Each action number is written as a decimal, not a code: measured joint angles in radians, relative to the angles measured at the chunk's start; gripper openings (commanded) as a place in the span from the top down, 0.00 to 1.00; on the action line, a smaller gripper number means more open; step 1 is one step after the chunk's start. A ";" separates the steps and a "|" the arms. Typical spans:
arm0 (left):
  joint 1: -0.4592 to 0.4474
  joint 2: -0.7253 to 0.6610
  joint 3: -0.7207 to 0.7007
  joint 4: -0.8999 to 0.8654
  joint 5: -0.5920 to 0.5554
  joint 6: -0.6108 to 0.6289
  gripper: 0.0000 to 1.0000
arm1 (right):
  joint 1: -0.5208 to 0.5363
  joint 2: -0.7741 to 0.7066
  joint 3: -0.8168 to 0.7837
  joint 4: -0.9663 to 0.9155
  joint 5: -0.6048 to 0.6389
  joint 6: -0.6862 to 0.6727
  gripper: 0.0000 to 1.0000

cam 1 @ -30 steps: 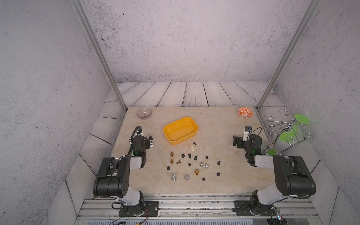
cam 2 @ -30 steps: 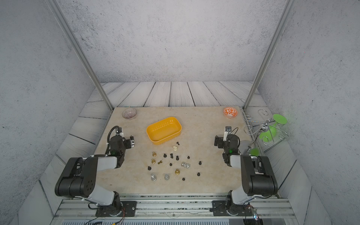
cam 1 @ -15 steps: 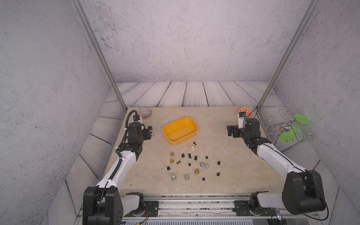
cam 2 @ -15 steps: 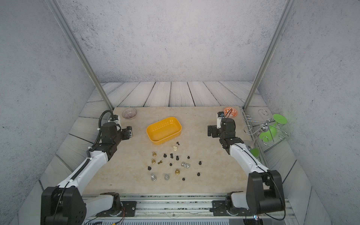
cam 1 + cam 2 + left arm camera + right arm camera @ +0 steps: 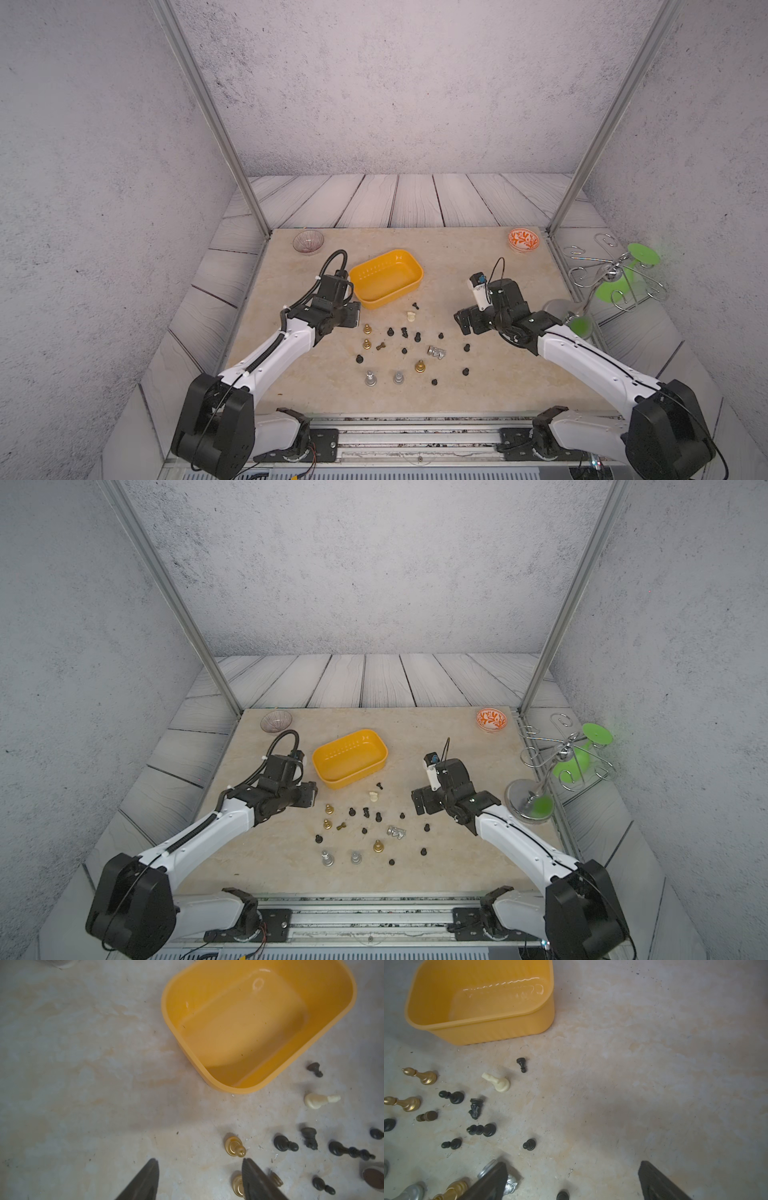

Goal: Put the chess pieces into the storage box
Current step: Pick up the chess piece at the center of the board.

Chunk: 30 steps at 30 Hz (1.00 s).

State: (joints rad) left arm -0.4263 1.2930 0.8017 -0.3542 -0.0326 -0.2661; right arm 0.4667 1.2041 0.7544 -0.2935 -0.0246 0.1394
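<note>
Both arms have swung in over the pieces (image 5: 404,331), scattered on the near side of the empty box (image 5: 390,297). The left gripper (image 5: 199,1161), half-open and empty, should straddle the gold pawn (image 5: 235,1147) squarely before closing; the right gripper (image 5: 573,1163) gapes wide, empty.

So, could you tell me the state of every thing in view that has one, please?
Yellow rectangular plastic storage box: upright, empty.
Small black, gold, silver and cream chess pieces: all on the table outside the box; some standing, some lying.
Left gripper: open, holding nothing.
Right gripper: open wide, holding nothing.
Clear ribbed round bowl: upright, seems empty.
Orange-patterned round bowl: upright, seems empty.
</note>
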 measured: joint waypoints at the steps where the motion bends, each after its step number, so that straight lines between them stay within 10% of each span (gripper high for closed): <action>1: -0.016 0.012 0.000 -0.005 0.001 -0.004 0.38 | 0.004 0.000 0.000 -0.003 0.002 0.002 0.01; 30: -0.114 0.265 0.068 0.018 0.023 0.027 0.60 | 0.011 0.002 0.084 -0.050 -0.003 0.074 0.01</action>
State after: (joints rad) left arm -0.5407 1.5581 0.8692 -0.3359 -0.0097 -0.2386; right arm 0.4778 1.2064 0.8387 -0.3435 -0.0277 0.2138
